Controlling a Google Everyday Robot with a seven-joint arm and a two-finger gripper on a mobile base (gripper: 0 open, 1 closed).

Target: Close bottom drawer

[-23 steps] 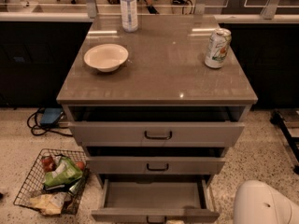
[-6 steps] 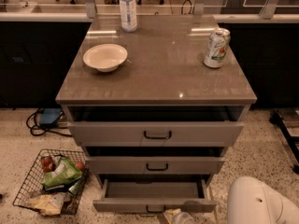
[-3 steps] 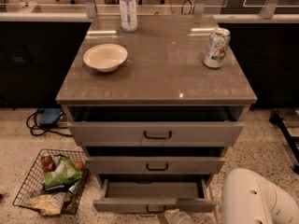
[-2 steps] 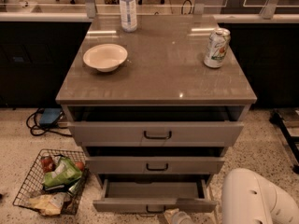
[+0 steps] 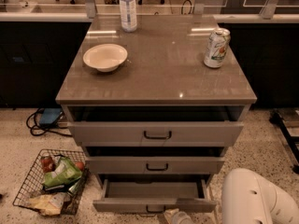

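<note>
Bottom drawer (image 5: pixel 154 190) open, claw (image 5: pixel 176 217) cropped at its front

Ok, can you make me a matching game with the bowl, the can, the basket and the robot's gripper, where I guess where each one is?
Things:
1. bowl
2. can
3. wire basket
4. gripper

Places:
A. on the floor, left of the cabinet
B. low down, at the front of the open bottom drawer
C. on the cabinet top, right side
D. on the cabinet top, left side

Pairs: 1-D, 2-C, 3-A, 4-B.
</note>
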